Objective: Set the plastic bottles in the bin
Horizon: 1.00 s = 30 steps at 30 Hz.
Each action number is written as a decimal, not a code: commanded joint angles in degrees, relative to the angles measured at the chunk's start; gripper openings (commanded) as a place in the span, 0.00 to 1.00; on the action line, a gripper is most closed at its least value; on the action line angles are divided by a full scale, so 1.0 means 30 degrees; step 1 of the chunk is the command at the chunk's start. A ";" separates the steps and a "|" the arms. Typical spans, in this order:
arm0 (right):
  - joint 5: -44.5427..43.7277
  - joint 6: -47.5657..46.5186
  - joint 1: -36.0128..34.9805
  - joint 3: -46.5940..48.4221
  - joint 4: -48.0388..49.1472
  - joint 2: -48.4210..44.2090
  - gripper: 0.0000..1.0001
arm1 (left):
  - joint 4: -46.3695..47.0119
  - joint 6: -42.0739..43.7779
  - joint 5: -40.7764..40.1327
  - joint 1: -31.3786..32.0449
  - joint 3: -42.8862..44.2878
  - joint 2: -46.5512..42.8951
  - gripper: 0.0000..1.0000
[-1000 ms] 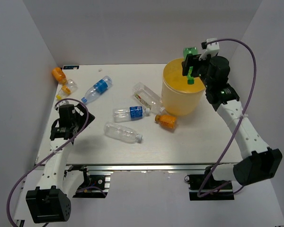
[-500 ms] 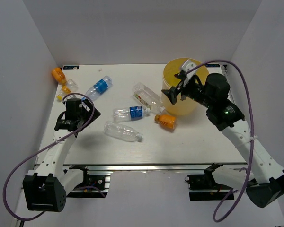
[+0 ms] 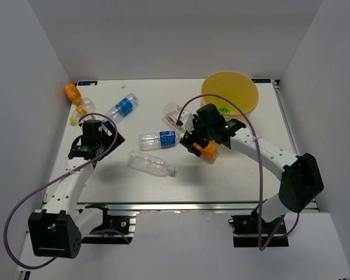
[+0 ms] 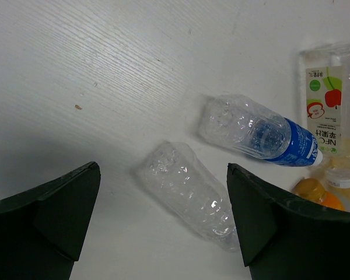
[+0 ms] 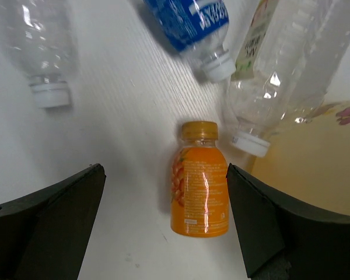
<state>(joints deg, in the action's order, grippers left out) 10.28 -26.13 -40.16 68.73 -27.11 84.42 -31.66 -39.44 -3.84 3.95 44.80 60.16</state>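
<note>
The yellow-orange bin (image 3: 240,83) stands at the back right with a green bottle (image 3: 223,109) inside. My right gripper (image 3: 193,144) hangs open over an orange bottle (image 3: 210,153) lying just left of the bin. In the right wrist view that orange bottle (image 5: 201,189) lies between the spread fingers of the gripper (image 5: 165,172), untouched. My left gripper (image 3: 112,139) is open, facing an unlabelled clear bottle (image 3: 151,163). In the left wrist view the clear bottle (image 4: 192,195) lies ahead between the jaws of the gripper (image 4: 163,175). A blue-labelled bottle (image 3: 160,140) and a red-green-labelled bottle (image 3: 178,116) lie mid-table.
Another blue-labelled bottle (image 3: 121,108) lies at the back left. An orange bottle (image 3: 72,91) and a small clear bottle (image 3: 81,109) sit in the far left corner by the wall. The bin's wall (image 5: 303,169) is close beside the right gripper.
The right gripper opened over the bin and let the green bottle fall in. It then swung down and left over the orange bottle. The left arm moved a little right toward the clear bottle.
</note>
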 commanded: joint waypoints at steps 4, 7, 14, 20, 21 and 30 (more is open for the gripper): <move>-0.3949 -0.0372 -0.0031 0.0382 -0.1099 0.2384 0.89 | 0.0330 0.0432 0.0197 0.0120 0.0126 0.0424 0.98; -0.4889 0.0125 -0.0031 -0.0495 -0.0544 0.3205 0.89 | 0.0095 0.0461 0.0048 0.0120 0.0127 0.0396 0.98; -0.6890 0.1351 -0.0031 -0.2138 0.1187 0.4378 0.76 | -0.0432 0.0491 -0.0186 0.0120 0.0214 0.0278 0.98; -0.5774 0.2615 -0.1669 -0.3573 0.2180 0.2742 0.63 | 0.0092 0.0315 0.0311 0.0149 -0.0019 -0.0248 0.98; -0.5511 0.2645 -0.1874 -0.3574 0.2211 0.1897 0.60 | 0.0181 0.0315 0.0428 0.0121 -0.0049 -0.0278 0.98; -0.2305 0.2674 -0.2228 -0.2578 0.8384 -0.6392 0.35 | -0.0023 0.0462 0.0428 0.0179 0.0127 -0.0043 0.98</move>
<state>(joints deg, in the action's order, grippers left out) 1.87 -19.27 -47.27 58.39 -14.85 72.23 -32.14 -38.52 -3.38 4.16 44.69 60.58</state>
